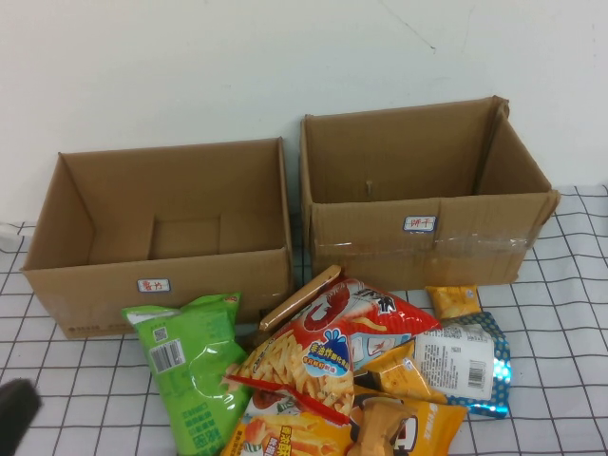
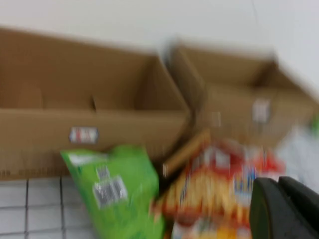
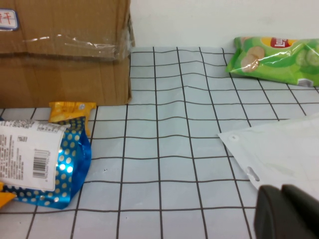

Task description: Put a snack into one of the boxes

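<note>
White wall behind, and a grid-patterned tablecloth [image 1: 570,313] carries two open cardboard boxes side by side: the left box [image 1: 161,237] and the right box [image 1: 423,190]. In front of them lies a heap of snacks, with a green chip bag [image 1: 195,366] beside a red fries bag [image 1: 328,347] and a blue dotted packet [image 1: 470,361]. The left gripper [image 2: 284,209] hangs high near the pile; the right gripper [image 3: 289,211] hovers over the bare cloth beside a white pouch [image 3: 279,149]. Both claws are shut.

Both pincers are cropped: left pincer [image 2: 284,211] blurred, right pincer [image 3: 289,214] at the frame's corner.
</note>
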{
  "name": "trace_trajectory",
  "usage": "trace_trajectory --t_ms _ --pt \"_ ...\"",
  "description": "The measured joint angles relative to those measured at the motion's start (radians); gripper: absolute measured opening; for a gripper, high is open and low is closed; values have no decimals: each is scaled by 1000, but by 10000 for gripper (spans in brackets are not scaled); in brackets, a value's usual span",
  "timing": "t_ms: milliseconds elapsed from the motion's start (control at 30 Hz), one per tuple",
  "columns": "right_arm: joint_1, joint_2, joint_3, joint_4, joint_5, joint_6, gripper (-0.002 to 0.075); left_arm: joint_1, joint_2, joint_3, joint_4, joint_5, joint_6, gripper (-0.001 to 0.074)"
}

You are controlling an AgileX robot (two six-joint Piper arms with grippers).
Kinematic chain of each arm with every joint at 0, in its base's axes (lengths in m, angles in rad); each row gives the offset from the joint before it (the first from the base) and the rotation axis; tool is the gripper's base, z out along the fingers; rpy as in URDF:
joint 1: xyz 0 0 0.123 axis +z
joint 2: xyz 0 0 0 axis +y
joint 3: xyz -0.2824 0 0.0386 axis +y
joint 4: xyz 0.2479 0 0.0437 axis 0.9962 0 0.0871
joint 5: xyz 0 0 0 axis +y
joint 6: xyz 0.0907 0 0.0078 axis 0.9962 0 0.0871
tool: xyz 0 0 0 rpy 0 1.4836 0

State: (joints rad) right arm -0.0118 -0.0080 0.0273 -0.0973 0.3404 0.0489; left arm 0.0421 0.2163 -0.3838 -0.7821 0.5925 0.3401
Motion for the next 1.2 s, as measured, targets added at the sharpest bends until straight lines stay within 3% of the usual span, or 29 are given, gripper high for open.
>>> trace_trajectory --t_ms 200,367,833,967,1200 --pt "0 0 0 0 0 0 -1 -43 281 -200 41 188 279 -1" --pt "0 0 0 0 0 0 -1 -182 502 -353 170 216 357 -1" --pt "0 0 0 2 -4 0 -1 -687 1067 -598 692 160 73 22" --pt "0 0 0 2 -4 0 -1 -768 1195 -669 765 159 -3 159" --pt "0 0 0 2 -4 0 -1 -809 1381 -833 771 154 -118 589"
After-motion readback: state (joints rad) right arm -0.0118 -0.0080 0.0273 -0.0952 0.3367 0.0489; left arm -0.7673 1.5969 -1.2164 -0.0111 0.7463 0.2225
